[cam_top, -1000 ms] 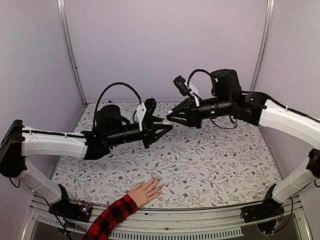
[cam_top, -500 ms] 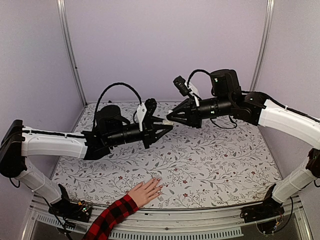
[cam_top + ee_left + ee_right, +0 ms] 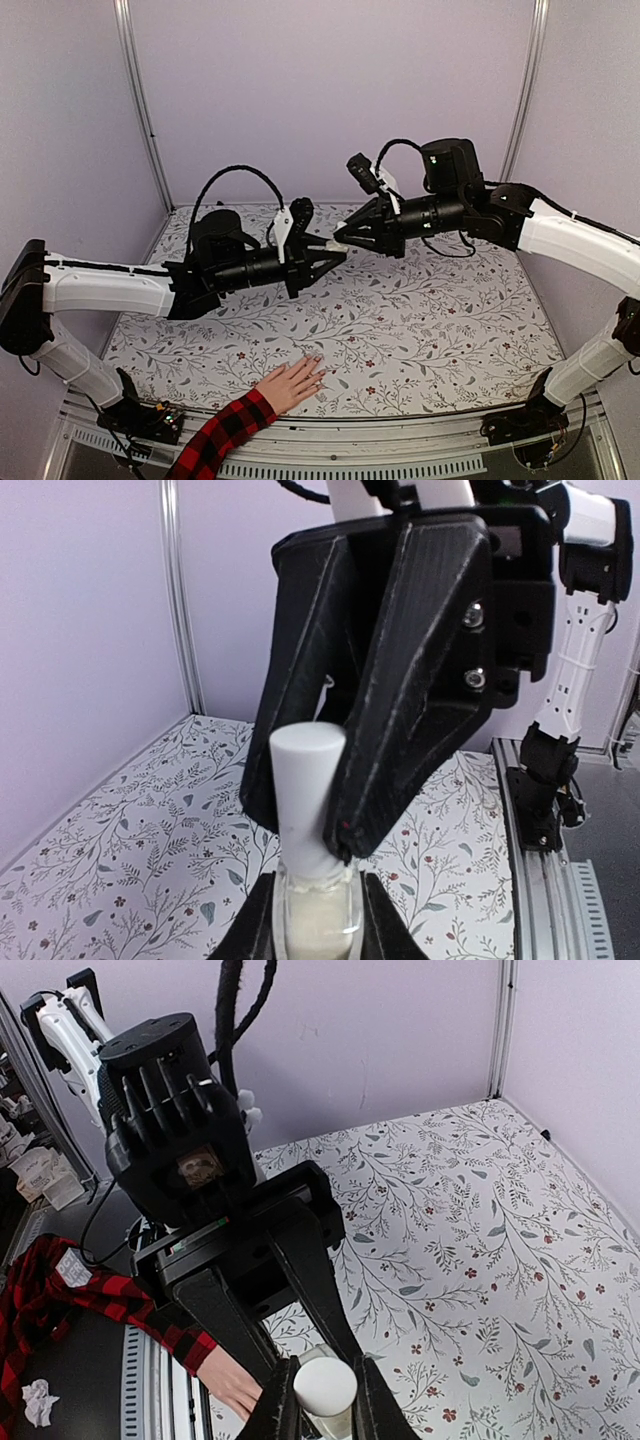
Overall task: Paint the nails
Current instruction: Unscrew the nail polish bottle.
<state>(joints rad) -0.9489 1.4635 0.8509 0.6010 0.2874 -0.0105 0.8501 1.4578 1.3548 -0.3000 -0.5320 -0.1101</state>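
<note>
A light-skinned hand (image 3: 292, 383) with a red-and-black plaid sleeve (image 3: 222, 432) lies flat at the table's near edge. Its nails (image 3: 317, 362) are tiny pale spots at the fingertips. Both grippers meet in mid-air over the table's middle, well above and behind the hand. My left gripper (image 3: 333, 253) is shut on the body of a small clear bottle (image 3: 318, 920). My right gripper (image 3: 342, 240) is shut on the bottle's white cap (image 3: 325, 1387), which also shows in the left wrist view (image 3: 305, 780). The hand (image 3: 232, 1382) shows below the left gripper in the right wrist view.
The floral tablecloth (image 3: 430, 320) covers the table. Lilac walls with metal corner posts (image 3: 140, 100) close in the back and sides. A metal rail (image 3: 400, 430) runs along the near edge. The plaid sleeve (image 3: 110, 1295) lies off the table's near edge.
</note>
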